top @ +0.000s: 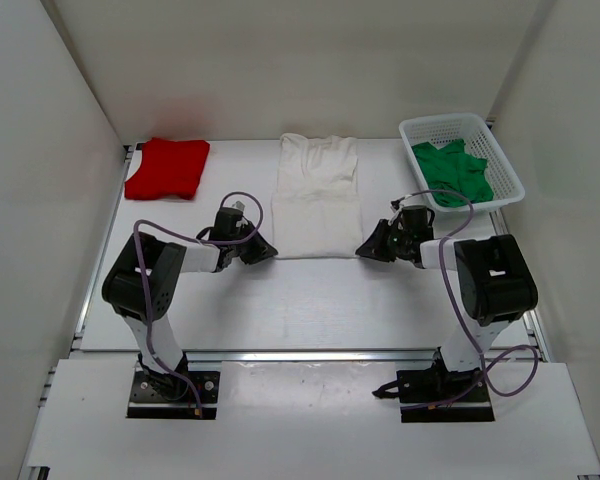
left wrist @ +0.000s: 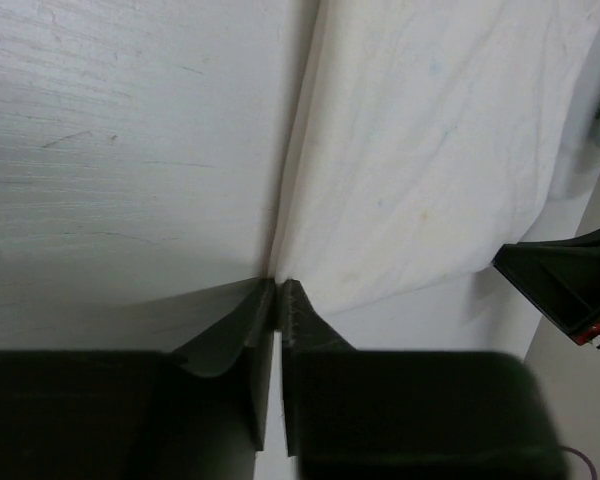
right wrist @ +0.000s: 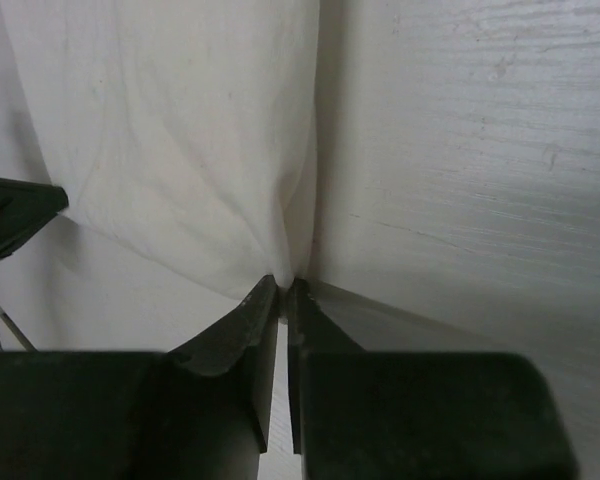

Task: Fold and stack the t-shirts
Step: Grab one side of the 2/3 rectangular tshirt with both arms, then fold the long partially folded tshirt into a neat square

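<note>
my left gripper: clamped on white t-shirt, near left corner
my right gripper: clamped on near right corner
length: runs away from me

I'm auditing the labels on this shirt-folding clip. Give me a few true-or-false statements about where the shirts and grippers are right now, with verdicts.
1. The green t-shirt lies in the basket. True.
2. The red t-shirt is spread flat in the middle. False: it lies folded at the far left. The white t-shirt is the one spread in the middle.
3. The left gripper and right gripper are at the white t-shirt's two near corners. True.
4. The left gripper's jaws stand wide open. False: the left wrist view shows them closed on the white t-shirt's corner.
</note>
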